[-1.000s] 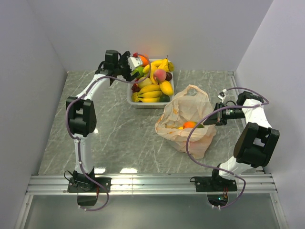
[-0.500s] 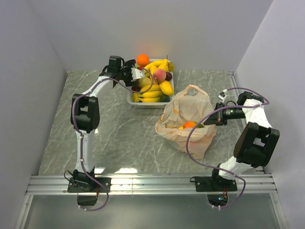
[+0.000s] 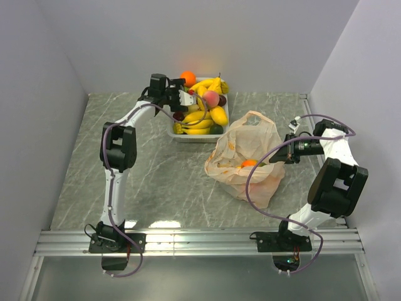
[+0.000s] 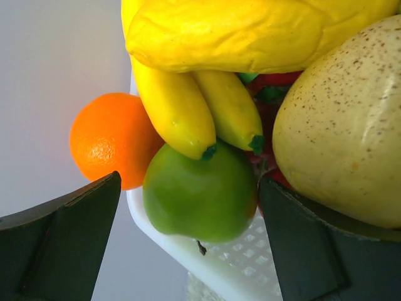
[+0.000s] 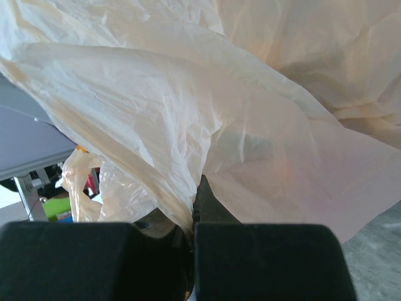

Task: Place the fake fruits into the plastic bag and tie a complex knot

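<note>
Gaping wide and empty, the left gripper flanked 1 glossy green fruit in the 12 o'clock tray; the right gripper pinched the crinkly plastic bag.

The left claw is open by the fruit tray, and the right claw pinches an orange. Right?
No: the right gripper pinches the plastic bag, not an orange, as the right wrist view shows. The left gripper is open by the tray.
</note>
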`<control>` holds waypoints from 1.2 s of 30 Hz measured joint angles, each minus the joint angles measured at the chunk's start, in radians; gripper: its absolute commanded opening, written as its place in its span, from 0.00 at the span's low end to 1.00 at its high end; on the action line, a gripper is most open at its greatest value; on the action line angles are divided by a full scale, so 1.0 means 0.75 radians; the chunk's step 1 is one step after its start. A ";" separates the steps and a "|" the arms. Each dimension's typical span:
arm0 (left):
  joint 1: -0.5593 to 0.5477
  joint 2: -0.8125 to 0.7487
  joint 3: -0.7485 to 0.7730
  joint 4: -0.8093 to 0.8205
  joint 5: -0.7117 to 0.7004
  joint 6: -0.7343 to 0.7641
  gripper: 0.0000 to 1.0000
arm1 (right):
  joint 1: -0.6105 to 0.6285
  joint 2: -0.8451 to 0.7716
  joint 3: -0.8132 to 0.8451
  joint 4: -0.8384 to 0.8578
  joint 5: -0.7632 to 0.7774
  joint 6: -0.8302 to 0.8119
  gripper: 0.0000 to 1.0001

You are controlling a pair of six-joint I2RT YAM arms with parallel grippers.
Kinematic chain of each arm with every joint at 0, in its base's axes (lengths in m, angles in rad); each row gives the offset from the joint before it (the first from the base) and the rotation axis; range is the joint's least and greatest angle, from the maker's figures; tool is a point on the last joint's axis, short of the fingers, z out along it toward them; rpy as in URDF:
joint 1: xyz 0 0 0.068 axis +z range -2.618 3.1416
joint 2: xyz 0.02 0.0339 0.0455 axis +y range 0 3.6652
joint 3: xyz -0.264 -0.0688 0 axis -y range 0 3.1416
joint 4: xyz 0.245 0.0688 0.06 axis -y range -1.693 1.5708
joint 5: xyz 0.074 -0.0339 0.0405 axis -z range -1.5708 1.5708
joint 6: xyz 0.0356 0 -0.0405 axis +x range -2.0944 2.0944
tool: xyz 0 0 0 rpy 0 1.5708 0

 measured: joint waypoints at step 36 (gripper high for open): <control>-0.019 -0.111 -0.132 -0.073 0.017 0.162 0.54 | -0.009 0.009 0.001 -0.002 -0.014 0.005 0.00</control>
